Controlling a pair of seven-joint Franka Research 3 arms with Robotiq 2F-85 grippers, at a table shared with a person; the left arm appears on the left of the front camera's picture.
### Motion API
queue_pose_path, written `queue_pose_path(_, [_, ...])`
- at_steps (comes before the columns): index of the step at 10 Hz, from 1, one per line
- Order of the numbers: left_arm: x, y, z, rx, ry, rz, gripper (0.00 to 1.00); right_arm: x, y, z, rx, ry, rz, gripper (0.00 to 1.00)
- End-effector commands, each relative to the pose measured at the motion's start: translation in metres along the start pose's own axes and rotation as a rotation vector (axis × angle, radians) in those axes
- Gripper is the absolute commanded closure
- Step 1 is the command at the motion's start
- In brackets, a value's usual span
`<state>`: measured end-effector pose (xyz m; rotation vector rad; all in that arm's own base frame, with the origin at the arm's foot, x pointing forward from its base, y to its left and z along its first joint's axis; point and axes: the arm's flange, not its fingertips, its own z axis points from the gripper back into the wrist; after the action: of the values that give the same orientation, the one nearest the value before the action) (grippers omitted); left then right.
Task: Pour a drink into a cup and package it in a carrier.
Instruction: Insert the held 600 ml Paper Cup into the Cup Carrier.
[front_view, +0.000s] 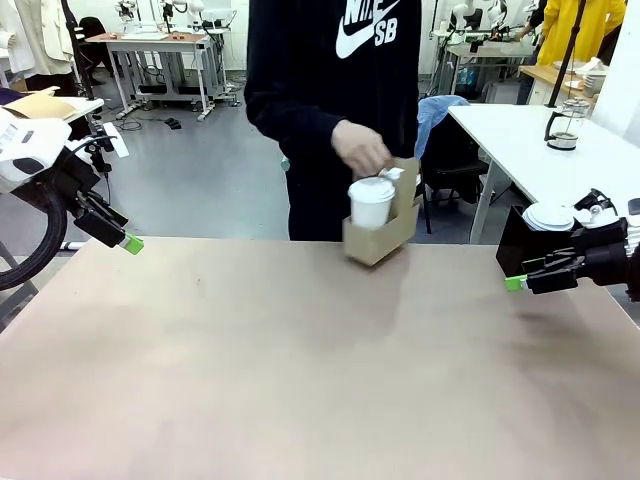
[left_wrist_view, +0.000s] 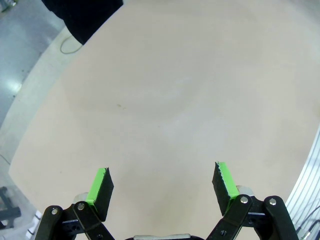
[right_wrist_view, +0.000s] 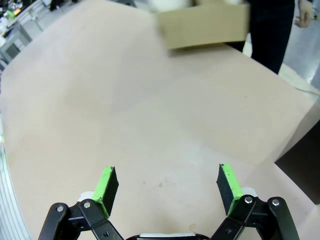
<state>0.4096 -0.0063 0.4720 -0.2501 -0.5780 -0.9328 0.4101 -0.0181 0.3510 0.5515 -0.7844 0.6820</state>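
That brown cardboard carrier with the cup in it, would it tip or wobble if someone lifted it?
Probably a bit. The carrier looks like thin cardboard, so it may flex. The lidded white cup has another white item across the handle from it, so the weight isn't all on one side. The person's hand is at the central handle, which should steady it.

Brown cardboard carrier lifted off the far table edge, tilted, held by its handle panel, white lidded paper cup seated upright in the near slot

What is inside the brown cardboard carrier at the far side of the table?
Besides another white item, a white cup with a lid stands in the carrier. Its lower part is hidden by the cardboard wall, and the lid hides any drink.
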Motion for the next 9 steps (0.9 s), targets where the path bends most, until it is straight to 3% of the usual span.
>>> queue_pose_path(1, [0.0007, -0.0009, 0.0016, -0.01, -0.016, 0.014, 0.0, -0.0005, -0.001, 0.0028, 0.009, 0.001, 0.005, 0.0])
queue_pose_path(9, [0.0007, -0.0009, 0.0016, -0.01, -0.016, 0.014, 0.0, -0.0005, -0.001, 0.0028, 0.009, 0.001, 0.005, 0.0])
